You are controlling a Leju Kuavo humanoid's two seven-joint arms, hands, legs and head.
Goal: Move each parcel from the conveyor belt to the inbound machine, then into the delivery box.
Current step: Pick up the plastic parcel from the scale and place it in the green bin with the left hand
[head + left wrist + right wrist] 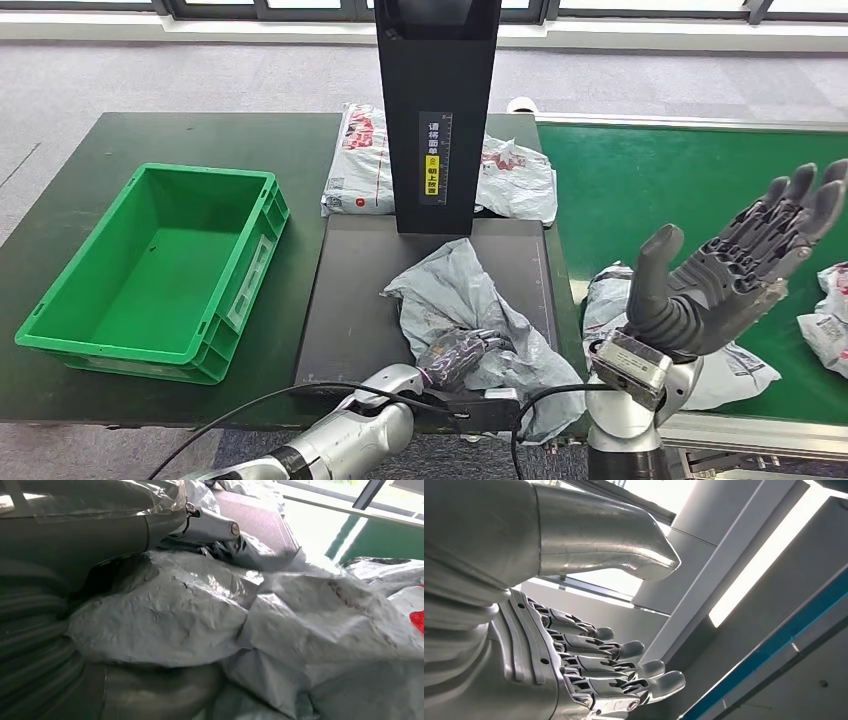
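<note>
the left hand (462, 352) grips a crinkled grey plastic parcel (470, 300) on the matte black inbound machine (350, 290), at 3 o'clock of the green delivery box (150, 270). the right hand (730, 265) is raised, fingers spread, holding nothing. the yellow label (433, 160) is unreadable.

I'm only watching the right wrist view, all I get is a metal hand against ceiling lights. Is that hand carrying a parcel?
Observer: No. The right hand is raised, fingers spread, holding nothing, above the green conveyor belt.
Operator: So where is the parcel being handled?
Observer: A crumpled grey parcel lies on the black inbound machine; the left hand grips it.
Operator: Anything in the delivery box?
Observer: The green delivery box on the table holds nothing yet.
</note>
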